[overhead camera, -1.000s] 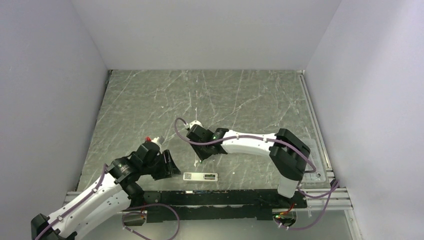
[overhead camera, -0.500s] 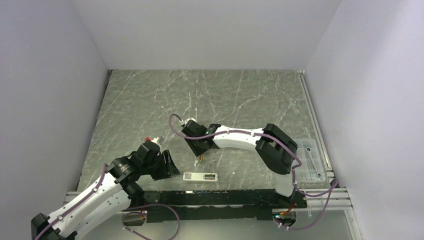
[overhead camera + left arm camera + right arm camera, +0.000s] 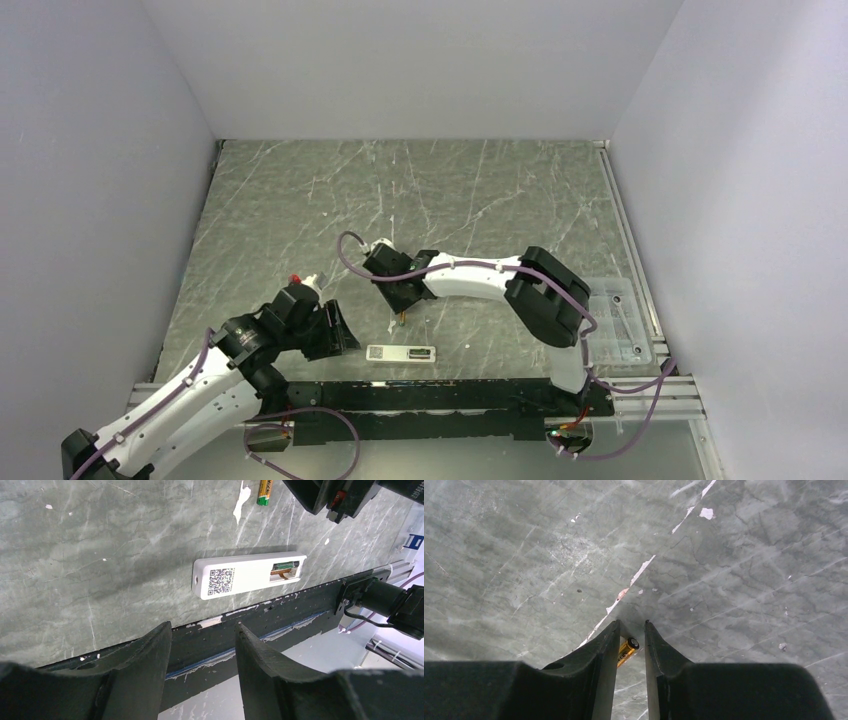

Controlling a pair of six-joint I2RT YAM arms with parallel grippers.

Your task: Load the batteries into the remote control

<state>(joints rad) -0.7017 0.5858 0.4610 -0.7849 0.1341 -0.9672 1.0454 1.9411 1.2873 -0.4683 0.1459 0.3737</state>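
Right gripper (image 3: 631,625) straddles the gold battery (image 3: 626,650) lying on the table (image 3: 724,555), fingers narrow around it (whether they pinch it yet, I cannot tell). Best to squeeze squarely across its middle before lifting, lest it roll out. Remote control (image 3: 402,352) lies recess-up near the front edge, with the left gripper (image 3: 202,630) gaping, empty, beside it.

Scuffed marbled table (image 3: 500,190), smooth plastic remote control (image 3: 250,576)

White remote (image 3: 248,575) flat, recess up; gold battery (image 3: 626,650) lying just beyond.
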